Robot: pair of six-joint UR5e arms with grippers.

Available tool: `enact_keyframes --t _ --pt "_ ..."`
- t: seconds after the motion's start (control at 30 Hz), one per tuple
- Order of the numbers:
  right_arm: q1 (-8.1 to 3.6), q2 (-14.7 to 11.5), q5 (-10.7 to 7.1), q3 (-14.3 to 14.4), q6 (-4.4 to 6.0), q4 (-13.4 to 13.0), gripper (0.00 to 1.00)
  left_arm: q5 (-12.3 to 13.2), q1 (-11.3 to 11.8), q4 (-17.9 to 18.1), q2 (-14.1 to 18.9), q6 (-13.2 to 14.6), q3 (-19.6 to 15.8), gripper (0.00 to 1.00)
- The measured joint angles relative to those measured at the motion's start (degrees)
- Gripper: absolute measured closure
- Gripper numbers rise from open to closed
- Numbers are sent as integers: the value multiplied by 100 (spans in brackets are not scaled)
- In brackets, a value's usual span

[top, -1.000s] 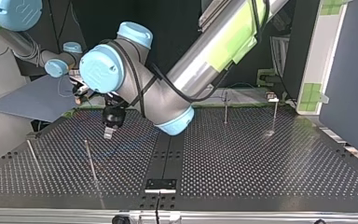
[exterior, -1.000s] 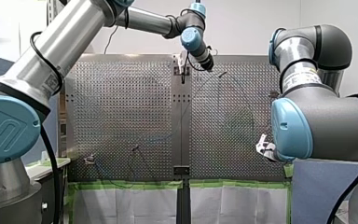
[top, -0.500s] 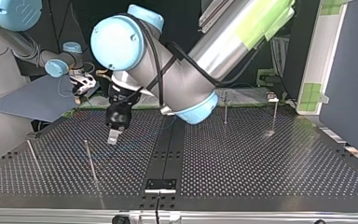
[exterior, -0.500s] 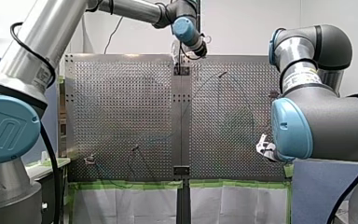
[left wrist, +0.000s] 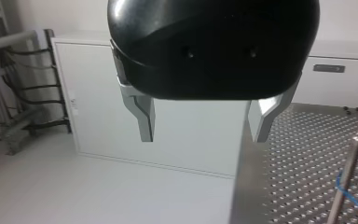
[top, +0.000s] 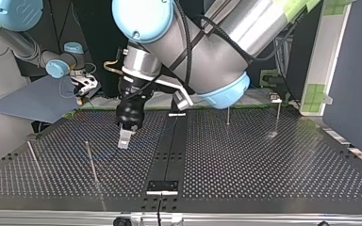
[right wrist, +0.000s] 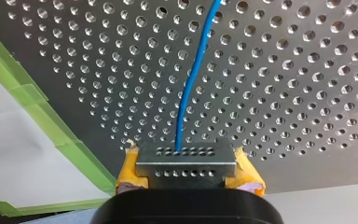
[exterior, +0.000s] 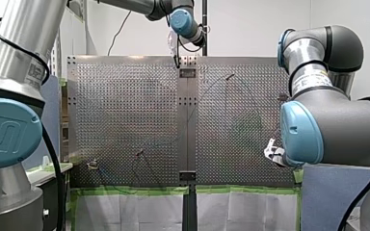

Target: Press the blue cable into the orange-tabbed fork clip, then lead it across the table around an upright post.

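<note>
R hand [right wrist: 185,156], yellow pads, sits at the desk [right wrist: 307,93] edge by the green tape [right wrist: 42,107], clenched on the blue cable [right wrist: 193,74]. From that grip the cable's long axis runs straight ahead of the hand, out over the perforated desk w/ a slight bend. Farther out, in the top view, an upright post [top: 91,162] stands mid-desk, and L hand [top: 125,139] hovers near it, tips down, apparently clear of the surface. Its metal fingers [left wrist: 144,119] are spread w/ nothing between them. Its wrist cam shows a post off to one side w/ blue cable passing close by the lower part, contact unclear. So R hand alone has the cable, and routing prob. turns on drawing it sideways off this line toward a post, w/ L hand free to help. The orange-tabbed fork clip can't be picked out w/ certainty
</note>
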Motion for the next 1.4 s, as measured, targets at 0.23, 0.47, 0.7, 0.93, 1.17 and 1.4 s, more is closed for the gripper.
enact_keyframes --t 0.23,0.47,0.7,0.93,1.17,1.4 --pt "7 0 1 -1 -28 13 100 -10 6 401 403 -194 -404 0" --pt "7 -3 2 -14 -57 13 100 136 49 757 758 -510 -759 0" --pt "14 -3 2 -16 -130 22 100 194 62 1125 1106 -681 -1127 0" --pt "23 -4 2 -17 -179 23 100 166 68 1517 1171 -866 -1519 0" --pt "40 -6 2 -17 -191 39 100 162 90 1936 1165 -1020 -1934 0" --pt "72 -6 2 -19 -200 40 100 155 133 2331 1163 -1034 -2330 0"
